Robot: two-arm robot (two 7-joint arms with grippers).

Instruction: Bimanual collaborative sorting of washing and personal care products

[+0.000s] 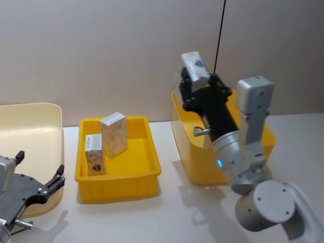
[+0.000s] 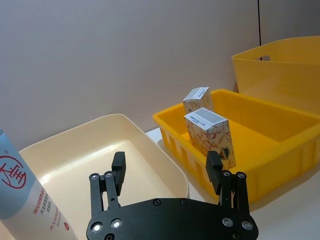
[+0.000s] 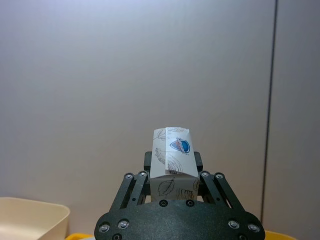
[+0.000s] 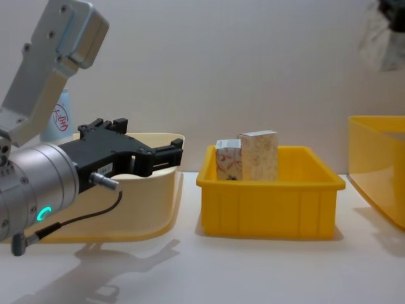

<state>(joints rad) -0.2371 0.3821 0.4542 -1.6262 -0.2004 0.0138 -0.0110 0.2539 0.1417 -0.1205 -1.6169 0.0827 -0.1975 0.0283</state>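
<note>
My right gripper (image 1: 196,81) is raised above the deep yellow tub (image 1: 188,152), shut on a white carton (image 1: 194,66) with leaf print and a blue logo; the carton (image 3: 172,155) stands between its fingers in the right wrist view. Two marbled cartons (image 1: 113,133) (image 1: 94,155) stand upright in the shallow yellow tray (image 1: 147,164). Low at the left, my left gripper (image 1: 41,163) hovers open over the cream tub (image 1: 30,119) with nothing between its fingers (image 2: 118,167). A pale-blue tube (image 2: 25,197) with red lettering stands inside the cream tub.
Cream tub, yellow tray and deep yellow tub stand in a row on the white table, left to right. A plain wall runs close behind them. Bare table (image 1: 167,217) lies in front of the tray.
</note>
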